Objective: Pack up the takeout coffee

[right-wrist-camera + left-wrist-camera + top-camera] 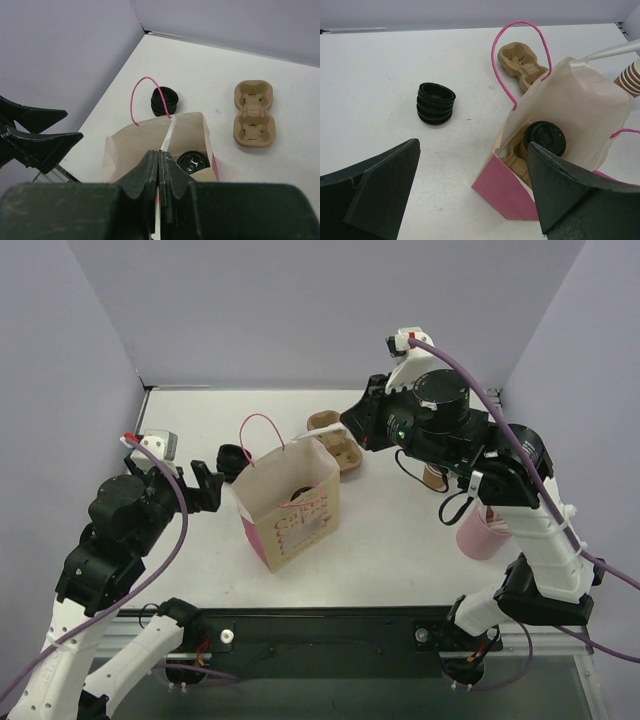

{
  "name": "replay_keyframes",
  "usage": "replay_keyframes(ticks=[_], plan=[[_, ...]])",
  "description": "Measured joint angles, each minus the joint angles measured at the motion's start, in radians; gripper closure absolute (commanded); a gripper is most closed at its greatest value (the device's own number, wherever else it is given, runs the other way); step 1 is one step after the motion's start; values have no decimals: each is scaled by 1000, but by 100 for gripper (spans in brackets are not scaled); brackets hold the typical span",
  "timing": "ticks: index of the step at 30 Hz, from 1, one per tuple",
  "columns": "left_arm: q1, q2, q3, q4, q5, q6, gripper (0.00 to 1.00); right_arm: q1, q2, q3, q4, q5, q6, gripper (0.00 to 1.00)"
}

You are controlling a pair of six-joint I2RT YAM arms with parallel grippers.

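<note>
Pinching a white strip at the paper bag's rim, my right gripper is pressing its fingers flat together on it. The takeout coffee is standing upright inside the bag, just beyond and right of those fingertips. Its long axis is vertical and its black lid is facing up. My left gripper is hanging wide open, holding nothing, with the bag just beside its right finger. A stack of black lids is sitting beyond its left finger. An empty carrier is lying well right of my right fingers.

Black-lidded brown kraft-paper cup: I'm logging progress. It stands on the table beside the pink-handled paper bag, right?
No. The black-lidded brown kraft-paper cup stands inside the pink-handled paper bag, not beside it on the table; the left wrist view shows it.
</note>
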Motion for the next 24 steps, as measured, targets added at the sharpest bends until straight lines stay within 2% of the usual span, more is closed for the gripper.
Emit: replay_keyframes(ticks=[11, 14, 18, 20, 24], plan=[[0, -6, 0, -3, -1, 0, 3, 5, 38, -134, 56, -178, 73, 100], [0, -14, 0, -7, -1, 0, 3, 5, 69, -165, 85, -251, 101, 93], [0, -18, 0, -9, -1, 0, 3, -6, 109, -219, 127, -327, 142, 76], [0, -18, 0, -10, 0, 0, 3, -22, 121, -254, 135, -339, 165, 75], [0, -18, 0, -11, 0, 1, 3, -97, 119, -319, 138, -341, 208, 59]])
